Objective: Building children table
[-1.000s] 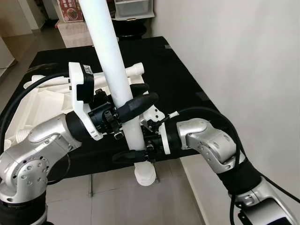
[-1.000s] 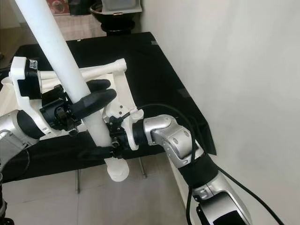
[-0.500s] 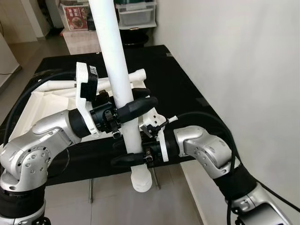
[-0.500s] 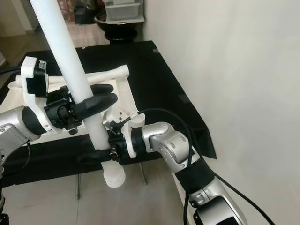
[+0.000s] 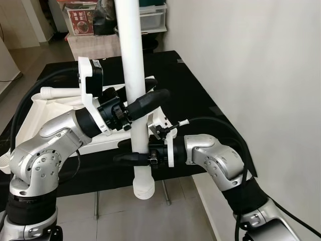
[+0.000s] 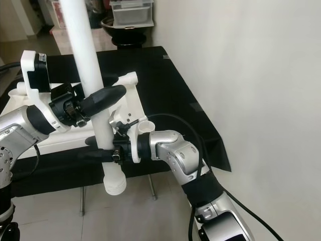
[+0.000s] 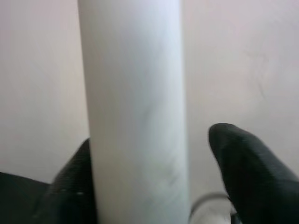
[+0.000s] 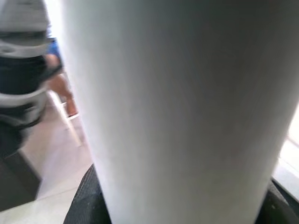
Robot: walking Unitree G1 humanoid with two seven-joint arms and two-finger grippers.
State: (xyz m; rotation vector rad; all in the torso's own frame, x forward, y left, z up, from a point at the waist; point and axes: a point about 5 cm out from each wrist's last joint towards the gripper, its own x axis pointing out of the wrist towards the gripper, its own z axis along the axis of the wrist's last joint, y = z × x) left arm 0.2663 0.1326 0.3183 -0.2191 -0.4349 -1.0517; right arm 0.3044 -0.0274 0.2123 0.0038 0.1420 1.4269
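Table leg point(image 5: 134, 75), a smooth white tube with a ribbed lower end, stands upright, grasped by the right gripper point(image 5: 131, 153) below, with the left gripper open around it above.

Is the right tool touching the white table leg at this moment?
Touching. In the left eye view the right tool has its black fingers wrapped around the white table leg just above its ribbed end; the right wrist view shows no gap.

Silver arms, black cables, white wrist brackets, black jaws
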